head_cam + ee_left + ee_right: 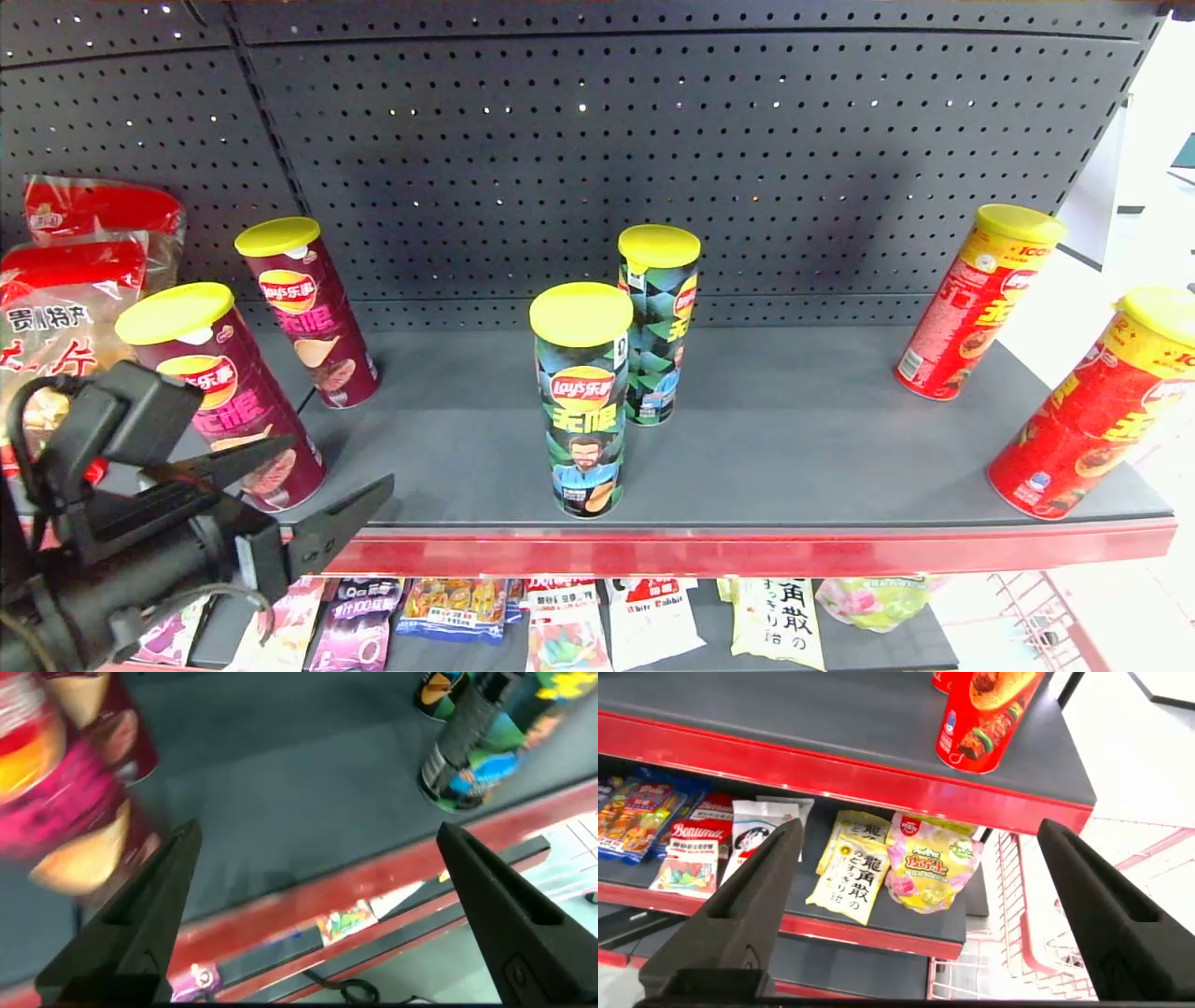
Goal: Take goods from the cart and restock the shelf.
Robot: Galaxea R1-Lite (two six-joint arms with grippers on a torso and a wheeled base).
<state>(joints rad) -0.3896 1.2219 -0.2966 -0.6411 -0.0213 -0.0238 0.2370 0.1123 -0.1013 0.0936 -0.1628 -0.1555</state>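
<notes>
The grey shelf (794, 439) carries chip cans with yellow lids: two maroon ones (224, 392) at the left, two green ones (583, 401) in the middle and two red ones (980, 299) at the right. My left gripper (341, 459) is open and holds nothing, just before the shelf's front edge beside the front maroon can (65, 784). The front green can (476, 747) stands farther along. My right gripper (922, 826) is open with nothing in it, below and in front of the shelf's right end, under the front red can (985, 714).
A red lip (747, 551) runs along the shelf front. Red snack bags (65, 280) lie at the far left. The lower shelf (906, 938) holds several snack packets (854, 863). A pink wire cart (1036, 924) is at the lower right. Bare shelf lies between the can groups.
</notes>
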